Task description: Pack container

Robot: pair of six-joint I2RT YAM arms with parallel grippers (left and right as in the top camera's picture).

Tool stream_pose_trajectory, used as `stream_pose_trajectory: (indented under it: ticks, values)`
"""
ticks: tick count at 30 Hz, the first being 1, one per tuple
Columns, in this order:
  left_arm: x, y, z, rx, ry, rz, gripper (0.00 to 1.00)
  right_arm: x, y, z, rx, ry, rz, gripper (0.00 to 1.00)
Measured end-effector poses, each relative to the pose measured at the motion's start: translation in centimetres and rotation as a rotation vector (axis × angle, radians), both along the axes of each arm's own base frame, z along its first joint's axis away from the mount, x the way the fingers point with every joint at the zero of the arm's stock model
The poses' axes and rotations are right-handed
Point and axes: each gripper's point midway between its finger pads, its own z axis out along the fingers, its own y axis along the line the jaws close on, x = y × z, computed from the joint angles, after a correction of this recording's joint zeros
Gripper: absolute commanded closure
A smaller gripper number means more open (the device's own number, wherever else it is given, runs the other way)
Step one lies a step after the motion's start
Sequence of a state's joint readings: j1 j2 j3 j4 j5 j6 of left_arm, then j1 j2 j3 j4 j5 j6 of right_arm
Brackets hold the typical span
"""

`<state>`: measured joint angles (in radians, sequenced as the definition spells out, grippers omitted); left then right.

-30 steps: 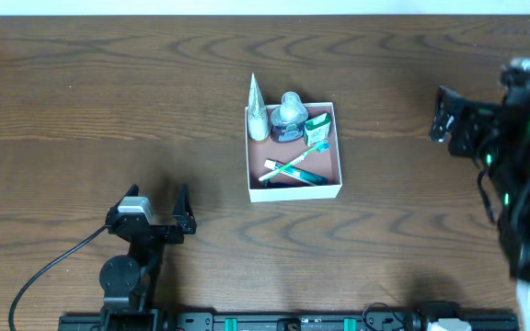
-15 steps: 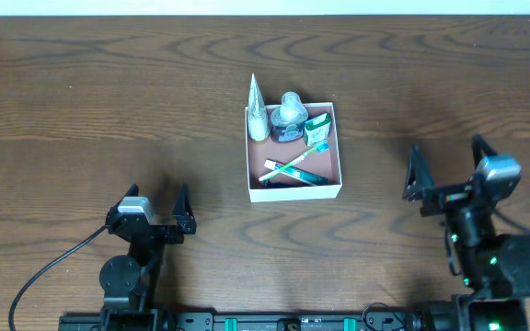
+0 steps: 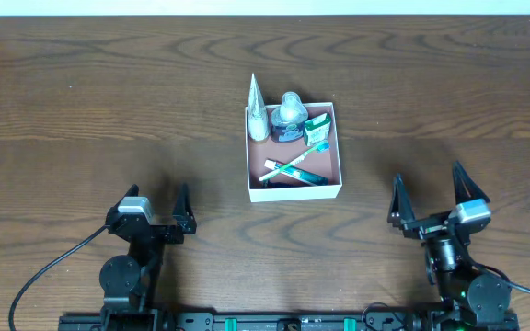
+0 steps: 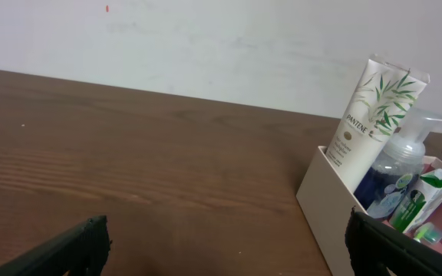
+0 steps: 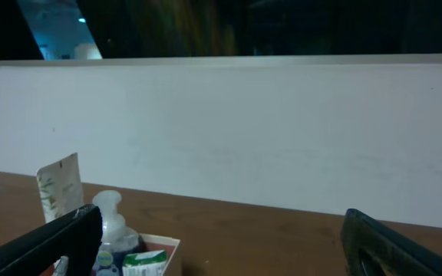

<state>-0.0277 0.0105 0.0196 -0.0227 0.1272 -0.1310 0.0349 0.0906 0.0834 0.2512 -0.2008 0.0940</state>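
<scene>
Container: square shallow white cardboard box (image 3: 294,191), reddish-brown floor, mid brown wooden table (image 3: 81,92), toiletries (image 3: 288,115) inside.
Left gripper (image 3: 159,200): jaws spread wide, empty; box ahead-right, well apart.
Right gripper (image 3: 427,184): jaws spread wide, empty; box ahead-left, apart.

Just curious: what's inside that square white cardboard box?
The white cardboard box holds a tall white tube, clear pump bottle, small green carton and green toothbrush. Anything under them is hidden.

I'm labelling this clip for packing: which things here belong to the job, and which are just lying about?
Belongs to the job: container; inside it, Pantene tube, pump bottle, green carton, toothbrush.

Just lying about: black cable on the wooden table.
</scene>
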Motion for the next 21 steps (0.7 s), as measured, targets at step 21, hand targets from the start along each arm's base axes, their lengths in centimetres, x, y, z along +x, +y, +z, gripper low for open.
stream_pose_trajectory:
  ticks: [21]
  values:
    - [0.0, 0.0, 0.0, 0.0, 0.0, 0.0, 0.02, 0.6, 0.0, -8.6, -0.01, 0.273, 0.002, 0.01]
